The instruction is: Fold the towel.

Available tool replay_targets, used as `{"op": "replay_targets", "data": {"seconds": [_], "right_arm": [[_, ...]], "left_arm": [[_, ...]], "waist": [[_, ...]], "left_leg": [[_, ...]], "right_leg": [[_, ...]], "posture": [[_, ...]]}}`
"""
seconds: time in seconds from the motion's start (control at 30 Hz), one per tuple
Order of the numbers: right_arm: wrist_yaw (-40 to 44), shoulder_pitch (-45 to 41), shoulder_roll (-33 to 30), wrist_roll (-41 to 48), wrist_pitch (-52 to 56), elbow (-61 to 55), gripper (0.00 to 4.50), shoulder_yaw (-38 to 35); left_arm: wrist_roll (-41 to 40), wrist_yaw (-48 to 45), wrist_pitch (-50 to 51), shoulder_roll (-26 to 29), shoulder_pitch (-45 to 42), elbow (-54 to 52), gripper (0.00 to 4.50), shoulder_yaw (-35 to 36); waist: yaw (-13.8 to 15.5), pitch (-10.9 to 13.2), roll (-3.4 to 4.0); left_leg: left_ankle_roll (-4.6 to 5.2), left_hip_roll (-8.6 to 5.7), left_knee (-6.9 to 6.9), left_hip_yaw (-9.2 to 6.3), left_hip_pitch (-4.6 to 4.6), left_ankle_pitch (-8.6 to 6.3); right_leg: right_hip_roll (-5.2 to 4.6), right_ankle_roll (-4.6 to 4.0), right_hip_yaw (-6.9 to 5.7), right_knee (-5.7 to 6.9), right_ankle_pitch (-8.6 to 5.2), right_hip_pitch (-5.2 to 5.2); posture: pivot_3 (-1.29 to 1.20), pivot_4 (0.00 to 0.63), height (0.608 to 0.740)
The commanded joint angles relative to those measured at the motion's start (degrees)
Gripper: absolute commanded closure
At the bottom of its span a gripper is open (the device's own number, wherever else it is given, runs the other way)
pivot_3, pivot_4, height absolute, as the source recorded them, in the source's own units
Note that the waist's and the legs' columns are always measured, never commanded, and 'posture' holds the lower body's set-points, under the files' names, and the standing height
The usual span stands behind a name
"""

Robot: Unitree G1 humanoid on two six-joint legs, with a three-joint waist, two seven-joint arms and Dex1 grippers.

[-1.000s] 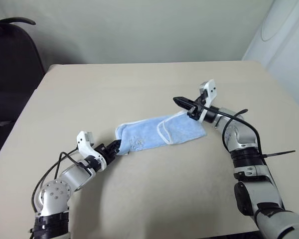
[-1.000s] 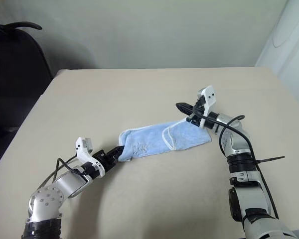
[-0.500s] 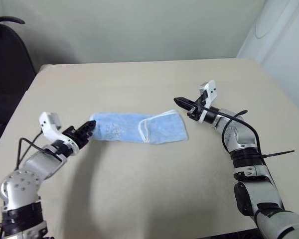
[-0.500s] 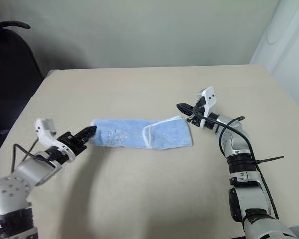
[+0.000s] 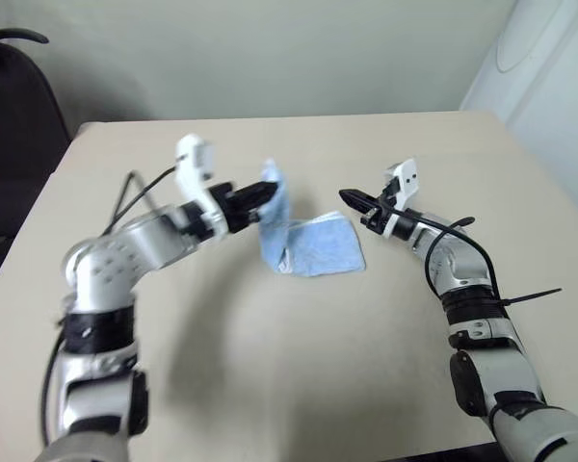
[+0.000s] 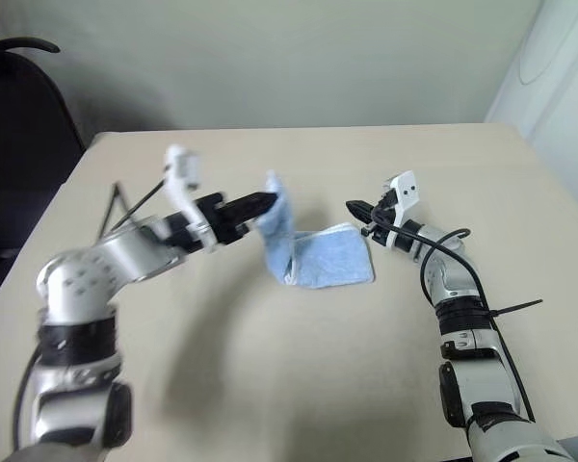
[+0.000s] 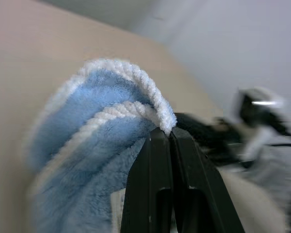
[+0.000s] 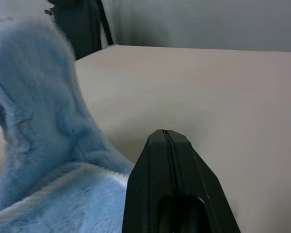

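The left hand [image 5: 267, 195], clamped on the towel [image 5: 313, 246] end, holds it raised beside the flat half, toward the shut, empty right hand [image 5: 348, 198].

A broad beige tabletop [image 5: 299, 375] with a smooth matte surface and rounded far corners took up most of the scene. Beyond the tabletop's far edge stood a plain pale wall [image 5: 270, 48]. Off the tabletop's far left corner, a black chair [image 5: 14, 106] stood against that wall, its curved dark backrest rising above the level of the tabletop. Past the tabletop's far right corner, a white panel [image 5: 549, 67] bearing a faint curved outline stood at an angle to the wall, close to the tabletop's right edge.
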Motion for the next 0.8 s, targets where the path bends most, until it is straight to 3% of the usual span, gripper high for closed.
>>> {"op": "replay_targets", "data": {"seconds": [0.03,0.2,0.4,0.53,0.8], "right_arm": [[-5.4,-2.4,0.0,-0.3,-3.8,1.4,4.5,-3.8],[-11.7,-3.2,-0.3,0.2,-6.1,3.7,4.5,-7.6],[-14.4,-0.9,-0.5,0.6,-5.2,1.1,4.5,-9.4],[-14.7,0.2,-0.1,0.9,-4.5,-0.8,4.5,-8.9],[-12.0,-0.1,-0.5,0.5,-3.2,-0.7,4.5,-7.1]], "left_arm": [[5.4,-4.1,2.4,-3.1,-4.3,2.6,4.46,-7.4],[16.6,-12.2,2.7,-5.3,-6.4,7.5,4.46,-19.3],[24.3,-18.2,2.1,-6.8,-4.9,10.3,4.46,-23.3],[24.6,-19.2,2.4,-9.7,-4.2,11.5,3.46,-18.8],[19.6,-19.6,3.3,-12.0,-1.9,3.7,0.68,-6.8]], "waist": [[-0.3,0.0,0.0],[-0.6,0.0,0.0],[-0.7,0.0,0.0],[-0.6,0.0,0.0],[-0.6,0.0,0.0]], "left_leg": [[0.0,0.0,0.0,0.01,-0.05,0.0],[-0.02,0.01,0.17,0.05,-0.38,0.01],[-0.1,0.09,0.03,0.06,-0.51,0.06],[-0.09,0.09,0.17,0.06,-0.6,0.06],[-0.05,0.08,0.38,0.07,-0.69,0.03]], "right_leg": [[0.0,0.0,0.01,0.0,0.0,-0.08],[0.01,0.02,0.05,0.12,-0.01,-0.65],[0.07,0.02,0.05,0.2,-0.01,-0.94],[0.06,0.02,0.05,0.21,-0.01,-0.95],[0.06,0.03,0.03,0.61,-0.01,-0.93]], "posture": [[0.0,0.15,0.74],[0.0,0.15,0.74],[0.0,0.15,0.74],[0.0,0.15,0.74],[0.0,0.15,0.74]]}}
